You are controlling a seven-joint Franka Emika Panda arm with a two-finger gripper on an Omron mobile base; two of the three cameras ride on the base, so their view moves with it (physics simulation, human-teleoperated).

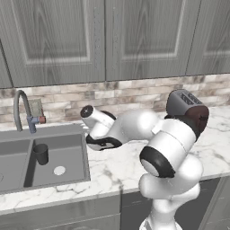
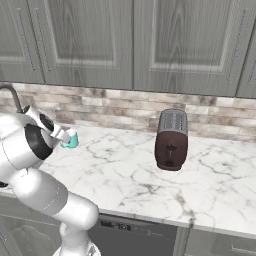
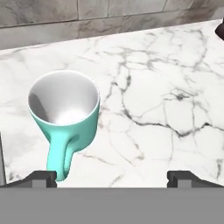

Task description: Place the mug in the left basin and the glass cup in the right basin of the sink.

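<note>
The marble tabletop [image 2: 125,175] carries the sink [image 1: 67,177] at the left and a toaster [image 2: 171,140] to the right. The glass cup [image 1: 41,154] stands upright in the sink's right basin. The mug [image 3: 65,113] stands upright on the tabletop, right of the sink, handle toward the hand [image 3: 113,178]. The hand is spread wide and empty, with the mug just beyond its left finger.

From my seat the mug [image 3: 65,120] stands upright on the marble counter [image 3: 166,109] with bare stone all round it, so the wide-open gripper [image 3: 113,177] has room on both sides. The toaster [image 2: 171,140] sits well off to the right. The glass cup [image 1: 41,153] takes the back left corner of the sink's [image 1: 54,179] right basin; the faucet [image 1: 23,110] arches behind.
</note>
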